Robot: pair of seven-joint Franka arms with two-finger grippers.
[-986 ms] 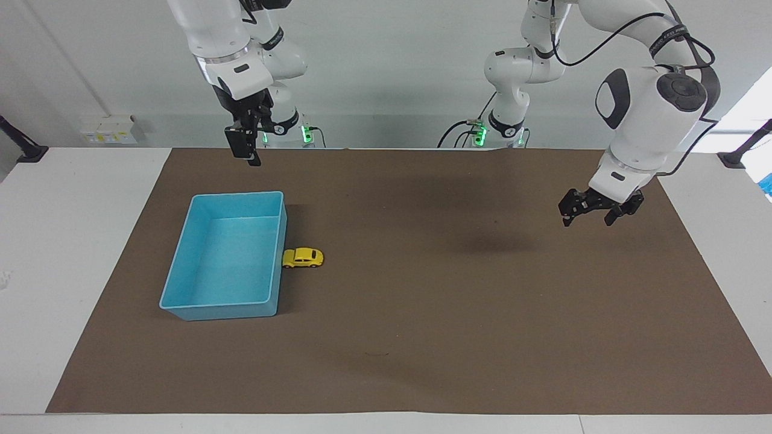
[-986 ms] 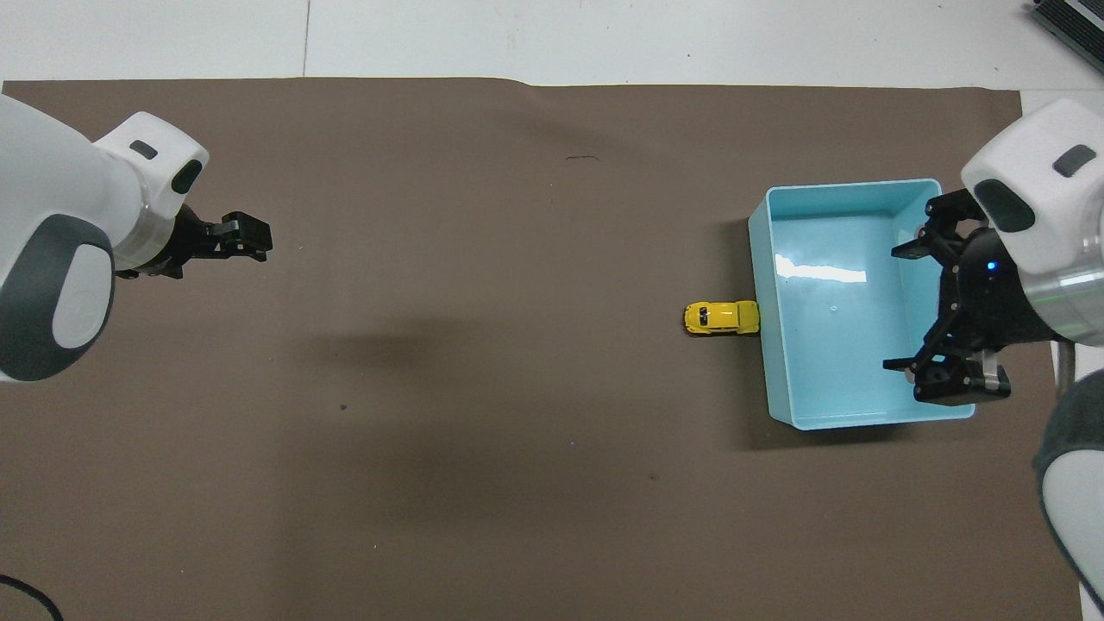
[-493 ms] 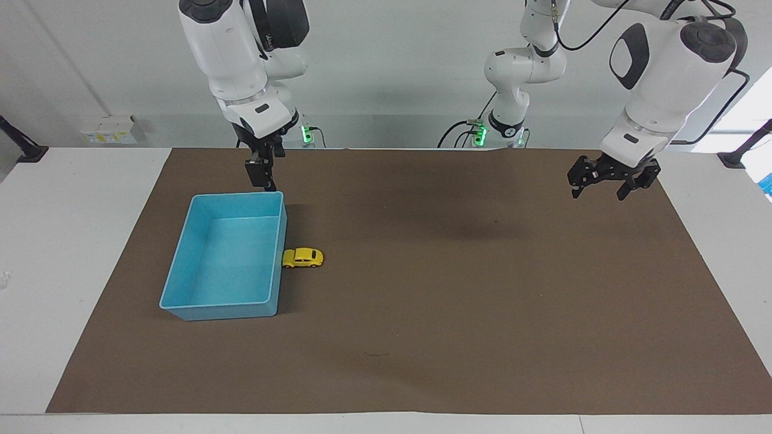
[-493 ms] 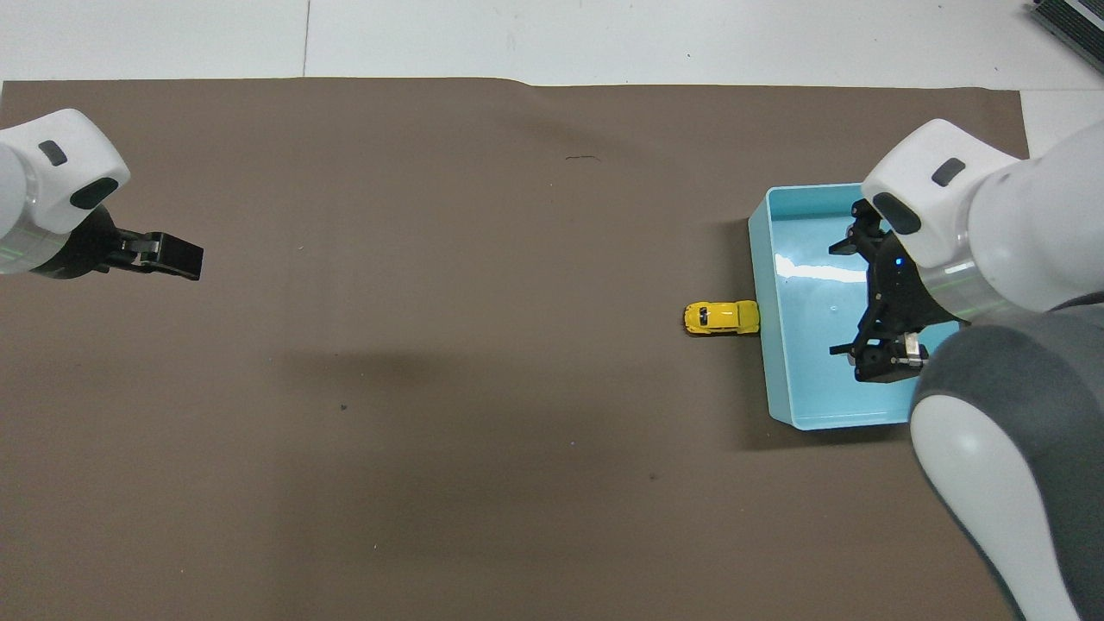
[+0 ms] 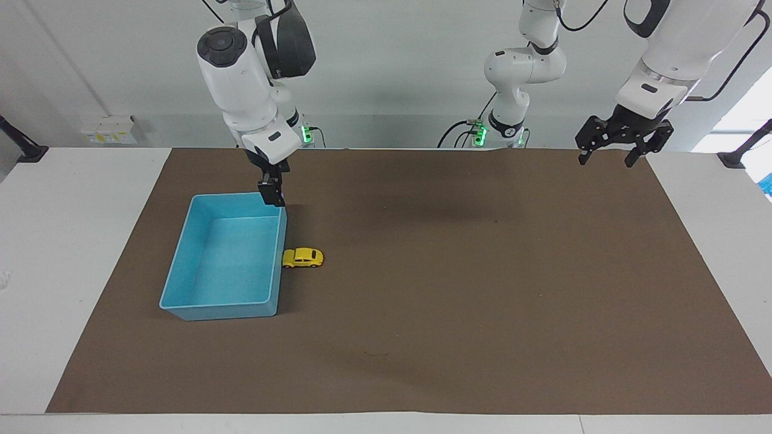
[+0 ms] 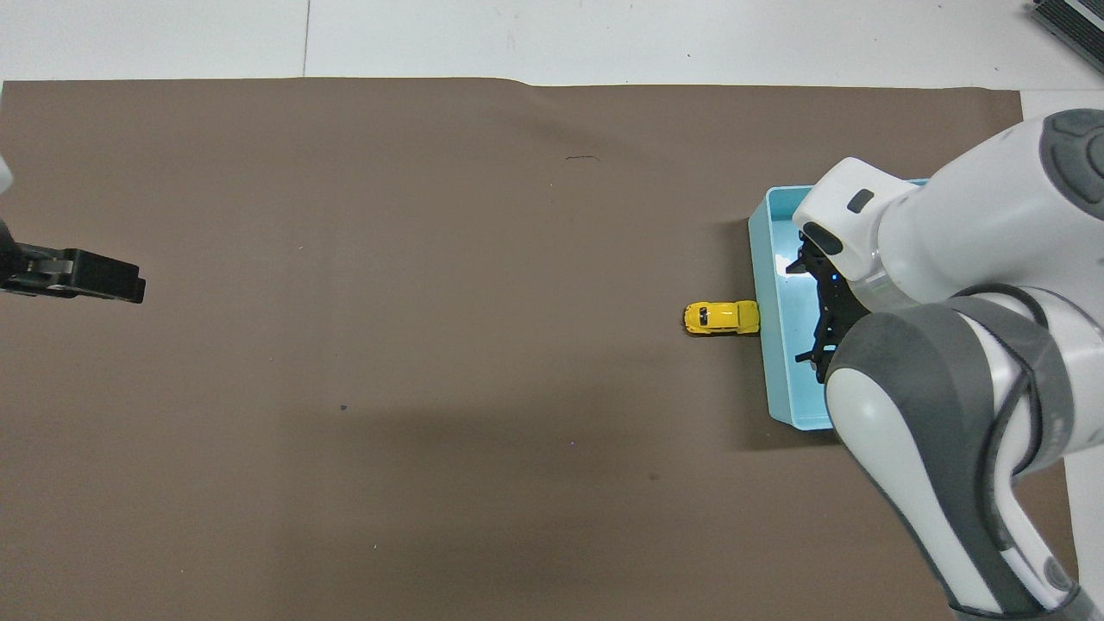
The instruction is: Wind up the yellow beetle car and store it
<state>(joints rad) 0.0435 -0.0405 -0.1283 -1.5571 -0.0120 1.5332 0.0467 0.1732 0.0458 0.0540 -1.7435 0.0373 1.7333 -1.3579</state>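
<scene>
**Beetle car parked against the bin**

A smooth, rectangular light-blue plastic bin [image 5: 224, 259] sits on the matte brown mat [image 5: 458, 313] covering the table. The right end effector [image 5: 272, 194] hangs over its robot-side rim, finger state unclear. The glossy, rounded yellow beetle car [image 5: 303, 258] touches the bin's wall. The left end effector [image 5: 622, 137] hovers, fingers spread.

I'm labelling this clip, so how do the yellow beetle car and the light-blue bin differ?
The yellow beetle car is tiny; the light-blue bin is far larger. The car is a rounded closed body on black wheels; the bin is an open rectangular tray with nothing in it. The car is bright yellow, the bin pale blue. Both rest on the brown mat, the car right against the bin's wall on the side toward the left arm's end.
</scene>
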